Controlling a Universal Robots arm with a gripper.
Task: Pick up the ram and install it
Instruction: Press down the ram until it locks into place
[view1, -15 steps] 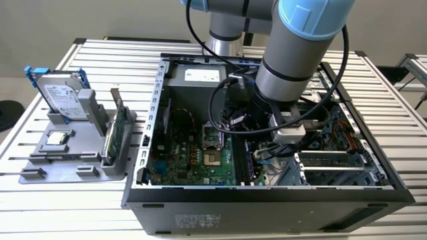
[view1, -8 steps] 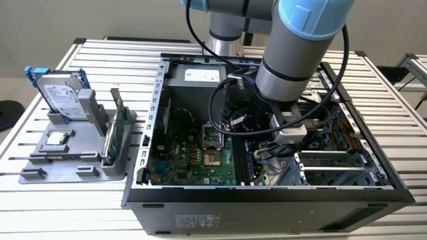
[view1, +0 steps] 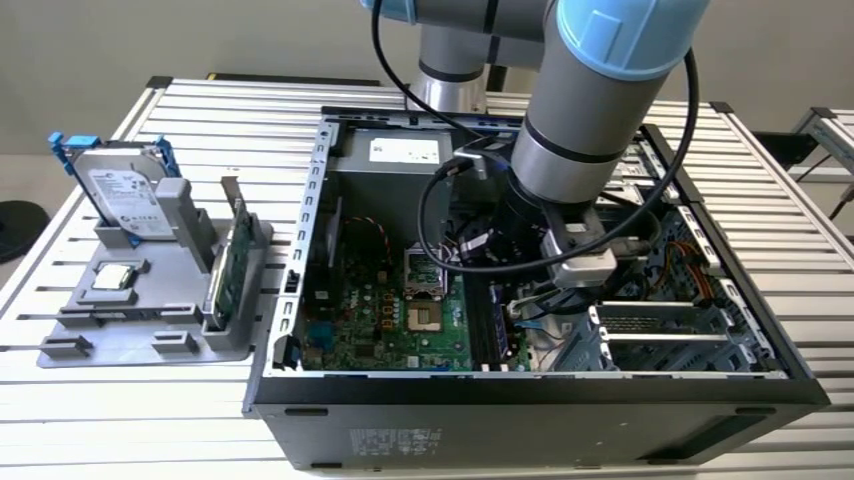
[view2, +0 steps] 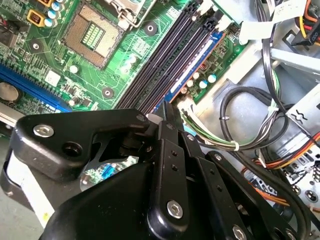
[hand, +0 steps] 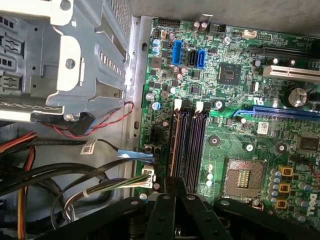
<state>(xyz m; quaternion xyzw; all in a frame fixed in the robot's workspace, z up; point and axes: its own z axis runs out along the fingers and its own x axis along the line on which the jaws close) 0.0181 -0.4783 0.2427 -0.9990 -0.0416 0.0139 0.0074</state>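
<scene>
A slatted metal tabletop (view1: 160, 400) carries an open computer case (view1: 534, 390). The ram (view2: 192, 70) is seen seated in the outermost motherboard slot, directly beneath the claw (view2: 167, 112), whose fingers are drawn nearly together around nothing. White labels are seen, illegible.

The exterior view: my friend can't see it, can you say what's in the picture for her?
A robot arm reaches down into an open computer case on a slatted metal table, its claw low beside the green motherboard. Toward the exterior view's left, a grey holder carries a silver hard drive and a green circuit card standing on edge.
</scene>
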